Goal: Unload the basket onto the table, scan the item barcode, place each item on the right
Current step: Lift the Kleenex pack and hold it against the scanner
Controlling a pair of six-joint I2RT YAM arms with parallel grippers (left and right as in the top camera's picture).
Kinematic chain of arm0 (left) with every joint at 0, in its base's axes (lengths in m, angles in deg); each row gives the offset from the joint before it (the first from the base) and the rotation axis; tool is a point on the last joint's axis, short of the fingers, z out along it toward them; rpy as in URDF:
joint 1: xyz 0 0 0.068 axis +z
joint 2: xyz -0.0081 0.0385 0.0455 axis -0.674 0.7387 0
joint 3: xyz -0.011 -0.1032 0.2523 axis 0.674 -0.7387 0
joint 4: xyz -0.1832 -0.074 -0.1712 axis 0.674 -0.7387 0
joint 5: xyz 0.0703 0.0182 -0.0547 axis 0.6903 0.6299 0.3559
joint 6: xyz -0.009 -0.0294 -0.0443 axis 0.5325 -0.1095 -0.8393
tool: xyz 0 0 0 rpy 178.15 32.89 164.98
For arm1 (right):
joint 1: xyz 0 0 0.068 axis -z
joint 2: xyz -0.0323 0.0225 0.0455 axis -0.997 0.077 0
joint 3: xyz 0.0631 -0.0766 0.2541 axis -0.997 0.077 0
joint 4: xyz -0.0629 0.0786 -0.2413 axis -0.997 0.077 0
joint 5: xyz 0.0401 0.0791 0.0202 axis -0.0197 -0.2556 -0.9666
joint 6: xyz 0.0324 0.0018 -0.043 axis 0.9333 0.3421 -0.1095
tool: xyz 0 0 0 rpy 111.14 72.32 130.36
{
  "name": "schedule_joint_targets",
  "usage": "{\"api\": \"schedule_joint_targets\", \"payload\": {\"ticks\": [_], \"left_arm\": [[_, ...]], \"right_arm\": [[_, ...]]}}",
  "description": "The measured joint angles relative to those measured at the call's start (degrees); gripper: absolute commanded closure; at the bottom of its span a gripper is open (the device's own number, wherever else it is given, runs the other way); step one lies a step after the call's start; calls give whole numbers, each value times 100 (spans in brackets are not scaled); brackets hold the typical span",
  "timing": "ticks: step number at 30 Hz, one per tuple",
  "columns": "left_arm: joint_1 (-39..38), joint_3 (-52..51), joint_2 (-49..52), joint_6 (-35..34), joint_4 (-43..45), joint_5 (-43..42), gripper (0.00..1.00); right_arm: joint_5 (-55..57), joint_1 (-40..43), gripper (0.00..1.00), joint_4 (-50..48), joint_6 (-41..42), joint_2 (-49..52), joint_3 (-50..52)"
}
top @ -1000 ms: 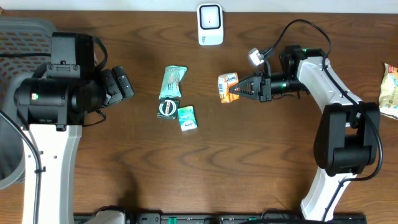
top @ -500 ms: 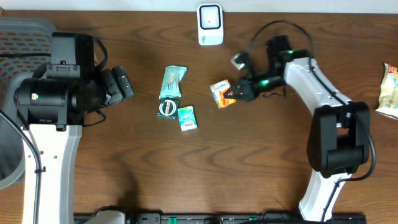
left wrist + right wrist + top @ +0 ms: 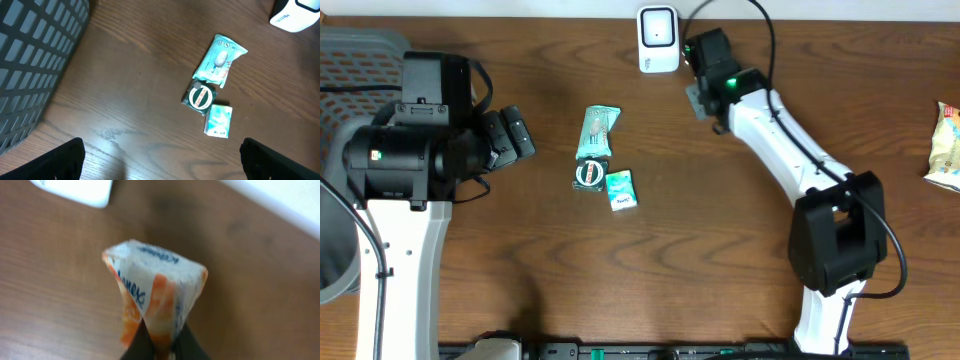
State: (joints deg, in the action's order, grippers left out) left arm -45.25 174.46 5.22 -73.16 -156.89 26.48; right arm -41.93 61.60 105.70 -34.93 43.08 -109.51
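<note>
1. Clamped together, the right hand pinches the bottom edge of the orange-and-white packet in the right wrist view. The packet stands up from the dark fingertips, clear of the brown worktop, and its white top fold bears blue lettering. A corner of the white scanner shows at upper left.
2. Seen from overhead, the right arm stretches to the far edge of the worktop and its end sits just beside the scanner, on the scanner's right. The packet is hidden under the wrist. The left hand hangs at the left side, near the grey basket. A teal pouch, a round tin and a small teal box lie together mid-worktop. A snack bag lies at the right edge.
3. From the left wrist, the left hand's fingers stand wide apart, their dark tips in the lower corners, and they grip nothing. The tin touches the pouch's lower end, with the small box just beside it. The basket fills the upper left.
</note>
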Motion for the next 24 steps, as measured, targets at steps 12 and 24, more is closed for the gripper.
{"api": "schedule_joint_targets", "payload": {"ticks": [12, 24], "left_arm": [[0, 0, 0, 0, -2, -2, 2], [0, 0, 0, 0, 0, 0, 2]], "right_arm": [[-612, -24, 99, -570, -162, 151, -1241], [-1003, 61, 99, -44, -695, 1932, -4052]]}}
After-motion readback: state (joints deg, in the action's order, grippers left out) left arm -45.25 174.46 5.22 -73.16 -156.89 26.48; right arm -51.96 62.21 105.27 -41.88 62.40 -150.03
